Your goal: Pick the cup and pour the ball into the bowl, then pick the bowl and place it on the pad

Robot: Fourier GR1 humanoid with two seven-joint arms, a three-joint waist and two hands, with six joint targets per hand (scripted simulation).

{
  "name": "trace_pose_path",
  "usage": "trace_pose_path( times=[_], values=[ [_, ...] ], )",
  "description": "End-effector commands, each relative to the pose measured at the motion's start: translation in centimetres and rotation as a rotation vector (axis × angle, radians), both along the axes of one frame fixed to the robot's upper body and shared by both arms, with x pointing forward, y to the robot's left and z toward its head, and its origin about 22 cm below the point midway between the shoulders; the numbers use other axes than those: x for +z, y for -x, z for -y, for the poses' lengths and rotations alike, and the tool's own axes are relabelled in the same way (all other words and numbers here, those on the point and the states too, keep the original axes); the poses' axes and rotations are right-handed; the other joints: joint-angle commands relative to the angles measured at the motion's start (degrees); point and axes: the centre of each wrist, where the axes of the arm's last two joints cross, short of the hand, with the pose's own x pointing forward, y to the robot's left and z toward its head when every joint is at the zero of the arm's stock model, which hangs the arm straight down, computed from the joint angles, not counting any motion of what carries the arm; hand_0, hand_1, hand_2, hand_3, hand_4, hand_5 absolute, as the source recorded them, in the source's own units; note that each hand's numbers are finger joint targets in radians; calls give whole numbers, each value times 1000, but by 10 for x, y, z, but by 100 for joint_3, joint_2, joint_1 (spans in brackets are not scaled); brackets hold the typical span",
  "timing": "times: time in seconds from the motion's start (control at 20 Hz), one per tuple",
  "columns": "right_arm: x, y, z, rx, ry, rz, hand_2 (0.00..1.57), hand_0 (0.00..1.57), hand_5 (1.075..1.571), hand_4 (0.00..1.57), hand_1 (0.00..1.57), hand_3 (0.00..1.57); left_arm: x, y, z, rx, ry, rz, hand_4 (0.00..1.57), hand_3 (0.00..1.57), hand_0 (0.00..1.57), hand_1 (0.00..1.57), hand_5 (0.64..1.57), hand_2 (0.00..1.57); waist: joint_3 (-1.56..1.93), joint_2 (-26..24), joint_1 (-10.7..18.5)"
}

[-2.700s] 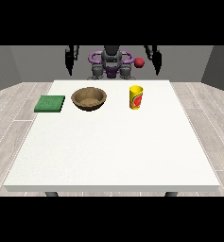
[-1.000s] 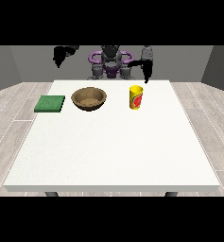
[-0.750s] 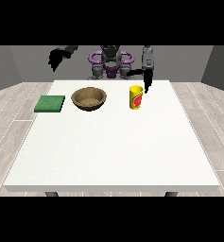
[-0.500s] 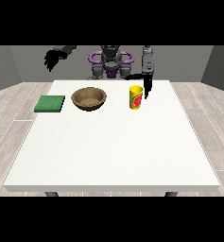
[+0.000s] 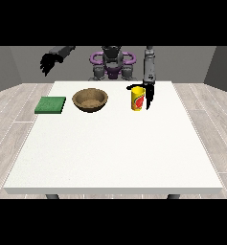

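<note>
Here the yellow cup point(image 5: 138, 98) stands upright on the white table point(image 5: 113, 148), toward the far edge and somewhat to the view's right of the table's middle. It bears a red mark on its side. Whether a ball sits inside it cannot be told from this view.

The hand at the view's right point(image 5: 148, 94) hangs down from a grey forearm just beside the cup, on the cup's right. Its fingers point(image 5: 149, 100) point downward along the cup's right side, straight rather than curled, and reach about as low as the cup's lower half. A dark thumb-like part point(image 5: 132, 87) stretches leftward behind the cup's rim. So the cup has that part behind it and the fingers at its flank; whether any of them touches the cup cannot be told.

To the left of the cup, apart from it, sits the brown bowl point(image 5: 90, 99), upright and open upward. Farther left of the cup, beyond the bowl, the green pad point(image 5: 51, 105) lies flat near the table's left edge.

The hand at the view's left point(image 5: 49, 62) is raised well above the table, up and far left of the cup, its fingers hanging relaxed and slightly spread, holding nothing.
</note>
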Motion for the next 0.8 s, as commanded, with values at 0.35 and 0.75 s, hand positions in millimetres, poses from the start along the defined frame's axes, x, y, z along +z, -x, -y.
trace_pose_path(
  times=[0.35, 0.75],
  values=[
    [37, 3, 17, 71, 13, 86, 0, 0, 1568, 642, 0, 74, -36, 4, -6, 167, -183, 35, 1335, 1571, 1265, 1265, 1483, 1571, -2, 418, -621],
    [25, -6, 60, -35, -23, -113, 0, 0, 1567, 636, 0, 293, -12, -18, 22, 156, -354, -75, 1401, 1571, 1267, 1267, 1432, 1571, 7, -725, -90]
  ],
)
